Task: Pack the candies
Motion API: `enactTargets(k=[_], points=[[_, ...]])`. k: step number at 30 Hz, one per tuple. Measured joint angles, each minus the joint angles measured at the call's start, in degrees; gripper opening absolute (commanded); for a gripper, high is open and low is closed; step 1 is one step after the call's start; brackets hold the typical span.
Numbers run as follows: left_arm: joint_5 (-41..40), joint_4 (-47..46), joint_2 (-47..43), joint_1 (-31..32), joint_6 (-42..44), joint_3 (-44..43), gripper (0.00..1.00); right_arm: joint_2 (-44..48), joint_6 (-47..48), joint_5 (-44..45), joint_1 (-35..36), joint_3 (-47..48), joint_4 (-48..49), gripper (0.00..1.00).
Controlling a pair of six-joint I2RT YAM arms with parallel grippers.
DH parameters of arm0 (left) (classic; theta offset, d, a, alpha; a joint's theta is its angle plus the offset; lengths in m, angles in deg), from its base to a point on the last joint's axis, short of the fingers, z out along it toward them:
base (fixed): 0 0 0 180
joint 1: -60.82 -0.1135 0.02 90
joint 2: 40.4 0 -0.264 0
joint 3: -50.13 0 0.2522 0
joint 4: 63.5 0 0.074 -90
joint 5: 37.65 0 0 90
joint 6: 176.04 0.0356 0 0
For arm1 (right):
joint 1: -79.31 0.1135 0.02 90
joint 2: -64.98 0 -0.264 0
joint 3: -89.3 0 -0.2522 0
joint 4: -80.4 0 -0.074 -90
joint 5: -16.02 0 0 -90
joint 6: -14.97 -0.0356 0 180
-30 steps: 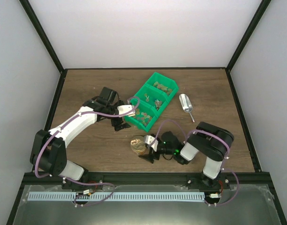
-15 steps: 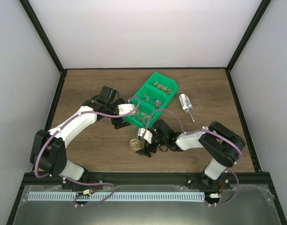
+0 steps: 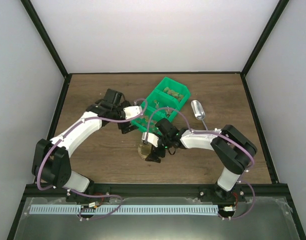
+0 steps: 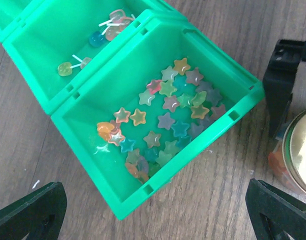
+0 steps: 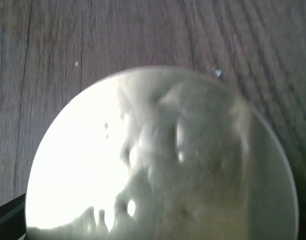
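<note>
Star-shaped candies in mixed colours lie in the near compartment of a green bin. More candies lie in its far compartment. My left gripper is open and empty, raised beside the bin's near corner, and it also shows in the top view. A clear jar with a gold lid stands on the table, also at the right edge of the left wrist view. My right gripper is low around the jar, with its jaws wide on either side.
A metal scoop lies on the wood to the right of the bin. Lollipops lie in the bin's middle compartment. Both arms crowd the space between bin and jar. Black frame posts and white walls close in the table.
My right gripper has turned and shifted slightly at the jar. My left gripper has shifted only slightly by the bin.
</note>
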Motion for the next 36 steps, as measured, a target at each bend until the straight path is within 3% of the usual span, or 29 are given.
enactTargets(k=[16,23,31,36], points=[[3.7,0.2,-1.7,-8.6,-10.0,-1.7,1.0,16.0,5.6,-1.1,-5.5,-0.9,-8.9,1.0],[7.7,1.9,2.1,-17.4,-21.7,-11.9,1.0,26.8,2.6,-1.3,-15.6,0.2,-7.4,1.0],[13.9,5.2,13.8,-27.9,-34.8,-29.7,1.0,27.1,-4.8,-2.9,-29.5,10.0,-2.9,1.0],[15.4,8.9,19.5,-34.8,-38.4,-37.5,1.0,27.1,-13.0,-6.0,-40.6,11.9,1.5,1.0]])
